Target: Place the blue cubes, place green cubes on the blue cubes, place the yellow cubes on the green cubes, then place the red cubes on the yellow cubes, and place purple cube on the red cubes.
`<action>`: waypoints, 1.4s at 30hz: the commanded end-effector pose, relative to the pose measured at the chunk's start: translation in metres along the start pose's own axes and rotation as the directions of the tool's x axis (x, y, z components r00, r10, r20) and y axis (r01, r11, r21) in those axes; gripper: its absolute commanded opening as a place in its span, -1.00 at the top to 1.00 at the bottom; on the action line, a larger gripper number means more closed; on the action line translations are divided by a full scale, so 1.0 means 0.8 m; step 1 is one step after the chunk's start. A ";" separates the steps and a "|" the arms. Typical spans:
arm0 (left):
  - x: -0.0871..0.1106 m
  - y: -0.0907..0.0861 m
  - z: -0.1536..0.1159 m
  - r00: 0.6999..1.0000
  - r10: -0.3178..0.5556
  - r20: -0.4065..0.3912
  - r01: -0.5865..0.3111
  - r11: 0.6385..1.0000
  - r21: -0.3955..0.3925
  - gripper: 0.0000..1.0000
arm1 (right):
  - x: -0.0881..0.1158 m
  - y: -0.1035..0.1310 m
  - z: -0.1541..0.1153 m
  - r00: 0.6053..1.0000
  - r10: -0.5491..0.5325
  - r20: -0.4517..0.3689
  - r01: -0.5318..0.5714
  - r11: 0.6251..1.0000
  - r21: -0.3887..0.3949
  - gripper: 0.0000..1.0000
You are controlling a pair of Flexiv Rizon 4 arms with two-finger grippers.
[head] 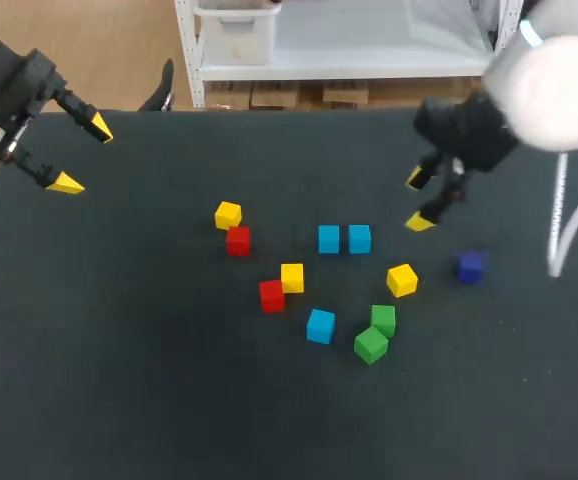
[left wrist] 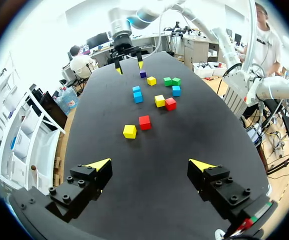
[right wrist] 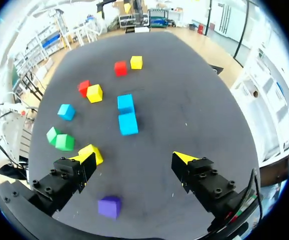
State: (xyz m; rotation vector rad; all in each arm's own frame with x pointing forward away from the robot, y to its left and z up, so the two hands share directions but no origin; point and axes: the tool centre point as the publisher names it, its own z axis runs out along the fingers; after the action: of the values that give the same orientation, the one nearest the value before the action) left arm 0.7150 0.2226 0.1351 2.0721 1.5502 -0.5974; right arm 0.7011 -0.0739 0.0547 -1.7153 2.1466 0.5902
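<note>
At upper left of the frame my left hand (head: 82,155) hangs wide and empty; upper right, my right hand (head: 419,200) likewise. Mid-frame, coloured cubes (head: 291,278) lie singly on the tabletop (head: 119,380), purple cube (head: 470,266) rightmost.

Broad matte black tabletop (head: 119,400)

Matt, dark, finely textured worktop (head: 119,400). Smooth, evenly coloured cubes (head: 320,326), plastic or painted wood, low sheen.
</note>
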 end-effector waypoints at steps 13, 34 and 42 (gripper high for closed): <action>0.000 -0.001 0.000 1.000 0.001 -0.001 -0.001 1.000 -0.002 -1.00 | 0.093 0.010 -0.078 0.946 0.031 0.323 -0.035 0.999 0.006 -1.00; 0.000 -0.001 0.000 1.000 0.001 -0.001 -0.001 1.000 -0.002 -1.00 | 0.120 0.009 -0.088 0.952 -0.006 0.305 0.008 1.000 -0.007 -1.00; -0.032 -0.017 0.004 0.997 0.070 -0.035 -0.070 0.998 0.011 -1.00 | 0.120 0.009 -0.088 0.952 -0.006 0.305 0.008 1.000 -0.007 -1.00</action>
State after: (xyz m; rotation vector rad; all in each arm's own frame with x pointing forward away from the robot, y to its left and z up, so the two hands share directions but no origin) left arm 0.7066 0.2129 0.1394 2.1399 1.4783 -0.5807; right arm 0.6727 -0.1887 0.0687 -1.5205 1.9236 0.8048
